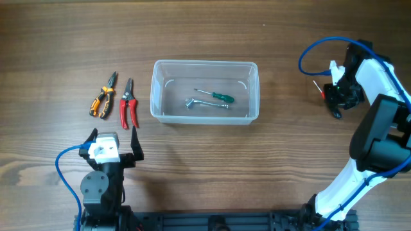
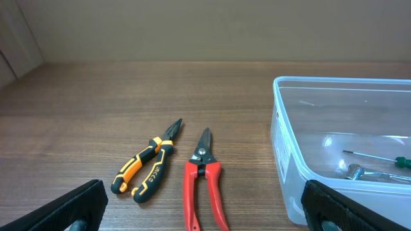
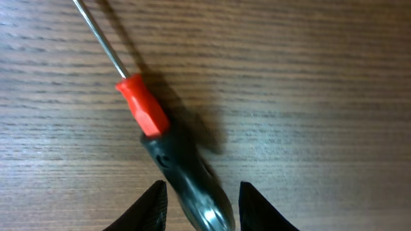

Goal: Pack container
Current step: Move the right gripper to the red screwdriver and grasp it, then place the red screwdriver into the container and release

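In the overhead view's left third lie one pair of orange-and-black pliers (image 1: 103, 96) and, just beside them to the right, one pair of red-handled snips (image 1: 128, 104), both flat on the wooden table (image 1: 270, 160) with their tips toward the top of the frame; below them, at lower left, the left gripper (image 1: 113, 133) hangs with its fingers spread wide and nothing between them; just left of centre, in the upper half, stands the single container (image 1: 205, 63), upright and open, with two tools on its floor: one green-handled screwdriver (image 1: 216, 96) and one small metal wrench (image 1: 207, 103), lying close together; the tub looks light and thin-walled, likely to flex under a squeeze and to skid on the wood if nudged, its smooth sides probably slippery, so the thick rim of a short wall seems the safest place to take hold, one finger inside and one outside; at the far right, upper half, the right gripper (image 1: 336, 97) is low over one screwdriver (image 3: 144, 109) with a red collar and black handle; in the right wrist view its fingers (image 3: 153, 206) straddle that handle narrowly, and whether they already pinch it I cannot tell; the count is one container, five tools, two of them packed
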